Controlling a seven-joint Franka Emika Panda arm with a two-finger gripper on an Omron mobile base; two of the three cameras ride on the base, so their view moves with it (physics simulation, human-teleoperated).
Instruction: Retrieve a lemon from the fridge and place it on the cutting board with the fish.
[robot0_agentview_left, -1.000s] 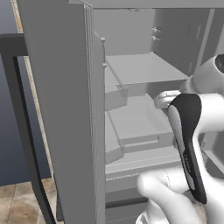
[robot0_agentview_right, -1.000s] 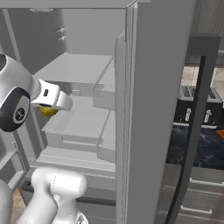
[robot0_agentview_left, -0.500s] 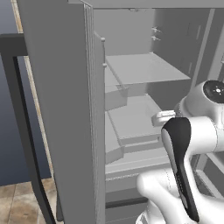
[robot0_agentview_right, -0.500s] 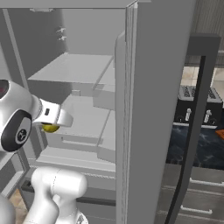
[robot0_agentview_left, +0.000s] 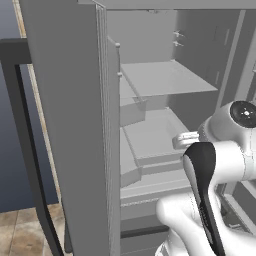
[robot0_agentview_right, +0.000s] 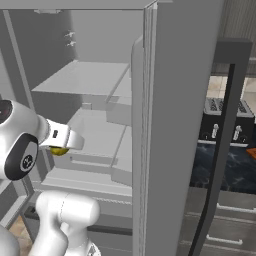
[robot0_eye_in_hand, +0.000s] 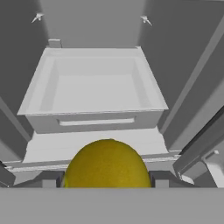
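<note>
The fridge (robot0_agentview_left: 165, 80) (robot0_agentview_right: 85, 80) stands open in front of me, its pale grey shelves bare. My gripper (robot0_eye_in_hand: 107, 179) is shut on the lemon (robot0_eye_in_hand: 107, 164), a smooth yellow fruit that bulges up between the two dark fingertips (robot0_eye_in_hand: 52, 179). From the right base view the lemon (robot0_agentview_right: 59, 151) peeks out under the white hand, with the gripper (robot0_agentview_right: 61, 148) in front of the lower shelf. From the left base view the hand (robot0_agentview_left: 186, 140) is level with the drawer front. The cutting board and the fish are out of view.
An open fridge door (robot0_agentview_left: 65, 125) (robot0_agentview_right: 180, 100) flanks the arm on each side. An empty white drawer (robot0_eye_in_hand: 92, 87) lies straight ahead of the hand. Right of the fridge, a toaster (robot0_agentview_right: 222, 107) sits on a dark counter (robot0_agentview_right: 225, 165). A black handle (robot0_agentview_right: 220, 145) runs down beside it.
The arm has drawn back out of the fridge and sunk lower, carrying the lemon from shelf height down toward the drawer level. The fridge itself is unchanged.
</note>
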